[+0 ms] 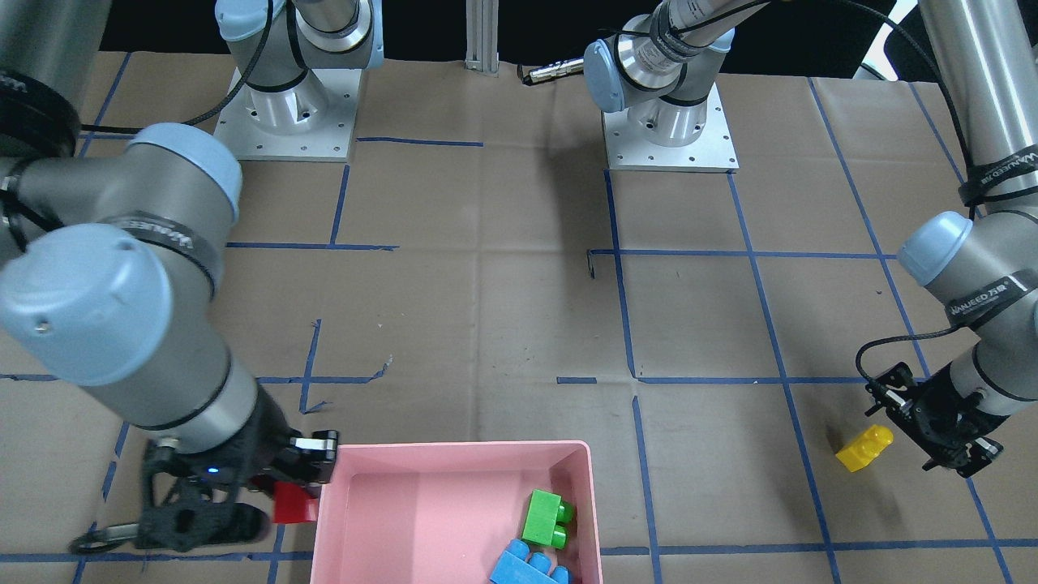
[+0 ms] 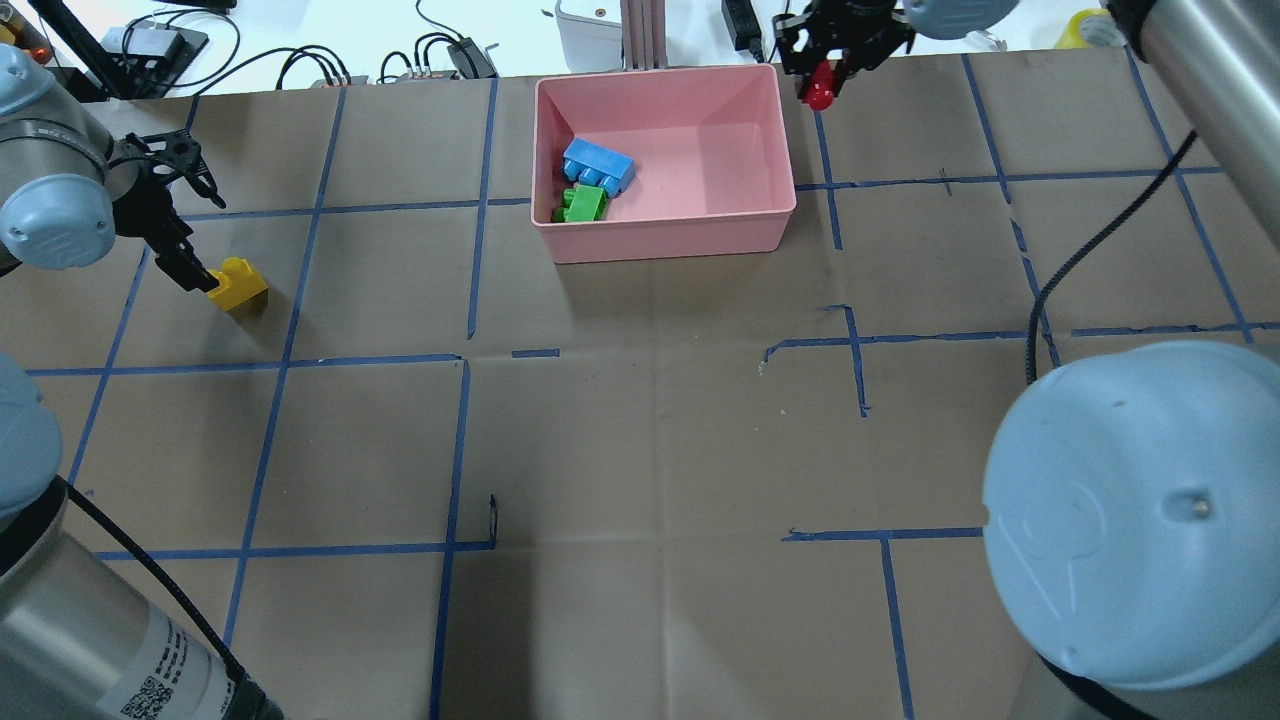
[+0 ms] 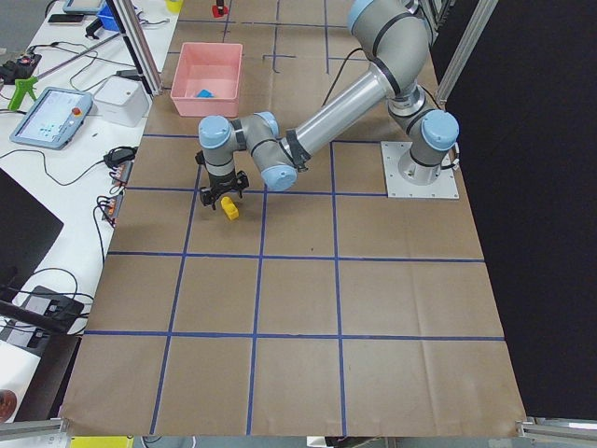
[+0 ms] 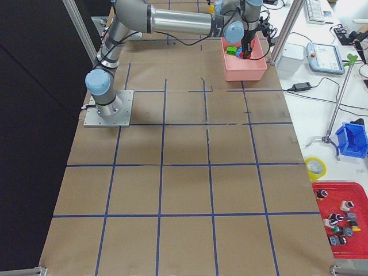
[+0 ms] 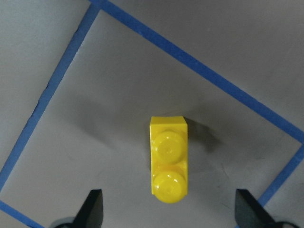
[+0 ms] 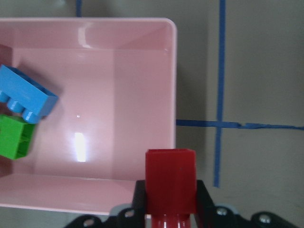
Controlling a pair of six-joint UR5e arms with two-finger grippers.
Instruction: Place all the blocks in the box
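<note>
My right hand (image 6: 170, 202) is clamped on the red block (image 6: 170, 178), held just outside the right wall of the box (image 2: 665, 238), which sits midway along the far edge of the bench (image 2: 640, 450). I judge it is raised there to clear the rim. The blue block (image 2: 598, 165) and green block (image 2: 583, 203) lie together at the box's left end. Near the bench's left edge my left hand (image 5: 169, 213) hangs with its fingers apart, lined up on the yellow block (image 5: 168, 161) to close across its narrow sides.
</note>
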